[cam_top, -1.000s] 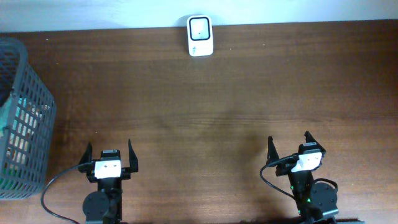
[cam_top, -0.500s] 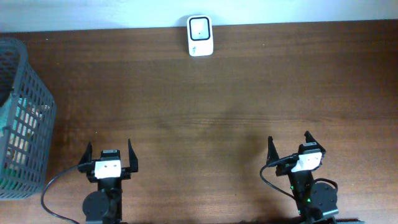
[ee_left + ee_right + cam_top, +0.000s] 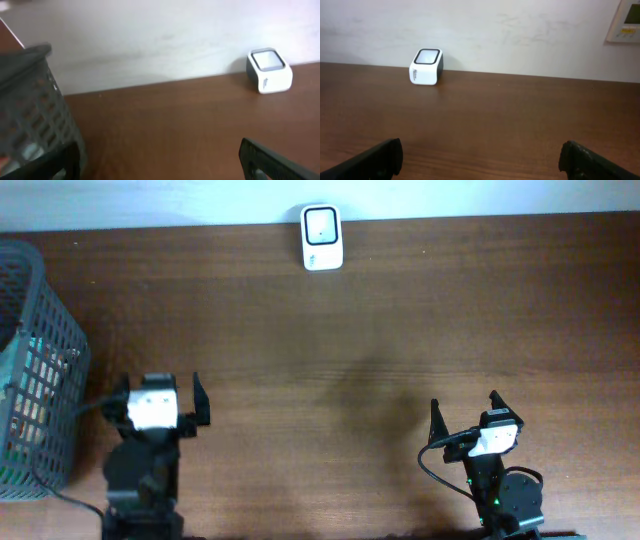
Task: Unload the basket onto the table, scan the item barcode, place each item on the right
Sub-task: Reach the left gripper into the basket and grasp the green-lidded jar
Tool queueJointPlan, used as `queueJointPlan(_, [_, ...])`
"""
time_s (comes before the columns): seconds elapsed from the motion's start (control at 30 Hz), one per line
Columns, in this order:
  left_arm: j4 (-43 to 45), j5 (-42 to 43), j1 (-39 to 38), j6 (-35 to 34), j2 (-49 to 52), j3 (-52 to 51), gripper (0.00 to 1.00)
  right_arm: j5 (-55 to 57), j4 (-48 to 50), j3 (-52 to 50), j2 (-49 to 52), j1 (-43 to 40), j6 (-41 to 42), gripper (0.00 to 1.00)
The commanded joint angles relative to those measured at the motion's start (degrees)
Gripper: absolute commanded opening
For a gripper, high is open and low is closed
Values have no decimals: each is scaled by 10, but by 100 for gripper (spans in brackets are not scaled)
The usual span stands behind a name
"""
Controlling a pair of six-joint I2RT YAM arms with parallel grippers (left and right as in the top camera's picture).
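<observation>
Overhead, left jaws and right jaws wide (nothing held), basket (image 3: 58,345), scanner (image 3: 322,238), wall panel (image 3: 625,22) only in right wrist.

Even soft light, faint shadows, left wrist view slightly blurred

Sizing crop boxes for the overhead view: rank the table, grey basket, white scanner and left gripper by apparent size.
1. table
2. basket, partly cut off by the frame
3. left gripper, then scanner; the gripper sits nearer the camera, so unsure
</observation>
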Motion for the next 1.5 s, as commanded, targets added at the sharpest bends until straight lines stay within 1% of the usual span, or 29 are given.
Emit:
queueJointPlan(0.0, [-42,-6,3,-4,87,146,99,1,-3,-4,-3,3,4,98])
queueJointPlan(0.03, [-73,-7,3,-13,106,184,99,1,-3,-4,-3,3,4,98])
queueJointPlan(0.17, [-237,-6,4,-104,183,334,99,1,-3,-4,-3,3,4,98])
queueJointPlan(0.2, [-281,9,4,-107,207,371,99,1,-3,-4,-3,3,4,98])
queueJointPlan(0.23, [-304,20,4,-107,220,390,99,1,-3,-4,-3,3,4,98])
queueJointPlan(0.33, [-329,72,3,-107,237,406,99,1,-3,-4,-3,3,4,98])
queueJointPlan(0.47, [-329,72,4,-107,246,406,99,1,-3,-4,-3,3,4,98])
queueJointPlan(0.53, [-327,71,4,-96,249,406,99,1,-3,-4,-3,3,4,99])
queueJointPlan(0.63, [-314,51,4,-102,268,413,100,1,-3,-4,-3,3,4,98])
queueJointPlan(0.7, [-336,-5,4,-111,307,454,100,1,-3,-4,-3,3,4,98])
queueJointPlan(0.73, [-362,-27,4,-111,332,490,99,1,-3,-4,-3,3,4,98])
queueJointPlan(0.8, [-412,-38,10,-114,375,562,99,1,-3,-4,-3,3,4,98])
queueJointPlan(0.83, [-432,-39,18,-127,391,591,99,1,-3,-4,-3,3,4,98])
queueJointPlan(0.9, [-490,-38,59,-176,430,671,100,1,-3,-4,-3,3,4,98])
queueJointPlan(0.97, [-537,-36,111,-204,444,721,98,1,-3,-4,-3,3,4,98])
queueJointPlan(1.07, [-573,-37,203,-212,443,738,98,1,-3,-4,-3,3,4,99])
queueJointPlan(1.17, [-582,-30,296,-212,456,738,99,1,-3,-4,-3,3,4,98])
queueJointPlan(1.23, [-573,9,345,-211,471,738,99,1,-3,-4,-3,3,4,98])
queueJointPlan(1.33, [-539,44,409,-211,504,738,99,1,-3,-4,-3,3,4,98])
queueJointPlan(1.4, [-527,51,454,-211,535,738,99,1,-3,-4,-3,3,4,98])
queueJointPlan(1.47, [-526,51,476,-211,560,738,99,1,-3,-4,-3,3,4,98])
